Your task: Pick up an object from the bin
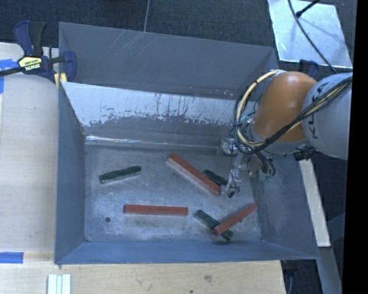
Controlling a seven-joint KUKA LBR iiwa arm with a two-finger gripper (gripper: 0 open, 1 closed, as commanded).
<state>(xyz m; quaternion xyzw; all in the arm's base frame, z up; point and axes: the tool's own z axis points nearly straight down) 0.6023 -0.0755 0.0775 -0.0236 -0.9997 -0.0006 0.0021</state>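
Hovering: tool [233, 184] at right end of slanted red-brown bar [193, 174], beside small dark-green piece [214, 177]; open or closed, cannot tell. Step, likely: approach. Next: settle astride one piece, close.

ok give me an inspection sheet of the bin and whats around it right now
surface: grey metal bin, floor scuffed with pale marks
job's things: slanted red-brown bar mid-bin with a small dark green stick beside it, both nearest the gripper
clutter: left green stick; flat red-brown bar at the front; red bar lying across the front green stick at front right
grippers: gripper low at the bin's right, by the slanted bar's right end; whether it grasps anything cannot be told
cables: yellow and black cables looped round the wrist beside the orange cover
surroundings: dark floor beyond the far wall
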